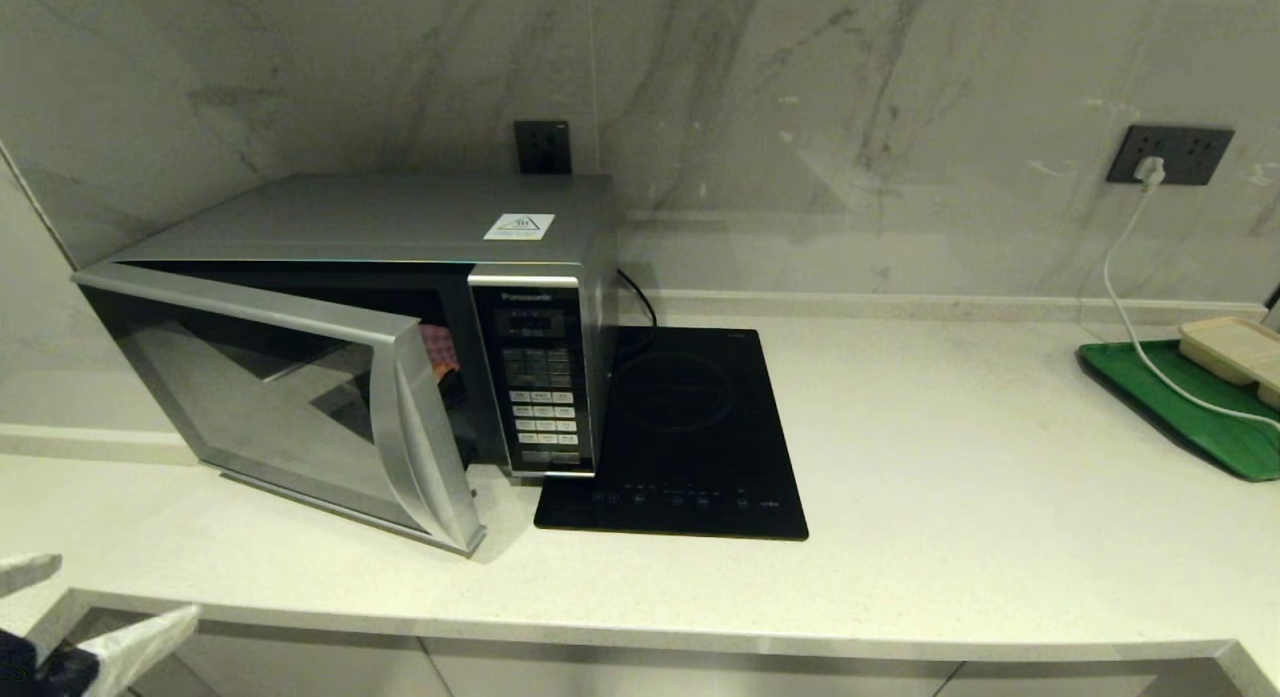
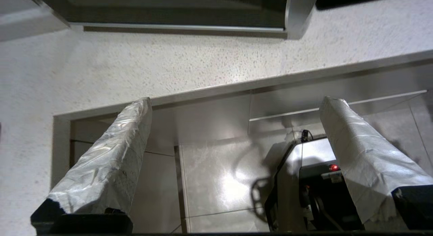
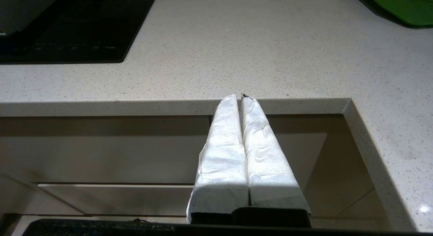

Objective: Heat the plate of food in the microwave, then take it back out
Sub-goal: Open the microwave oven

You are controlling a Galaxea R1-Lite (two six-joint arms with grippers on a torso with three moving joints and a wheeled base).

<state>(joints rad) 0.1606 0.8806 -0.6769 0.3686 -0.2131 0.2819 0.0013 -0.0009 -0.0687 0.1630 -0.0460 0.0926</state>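
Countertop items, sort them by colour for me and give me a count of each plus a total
Silver-grey: 1, the microwave, door ajar
Black: 1, the induction cooktop
Green: 1, the tray
Beige: 1, the container on the tray
White: 1, the cable running from the wall socket across the tray
Total: 5

microwave sits left of cooktop; tray far right.
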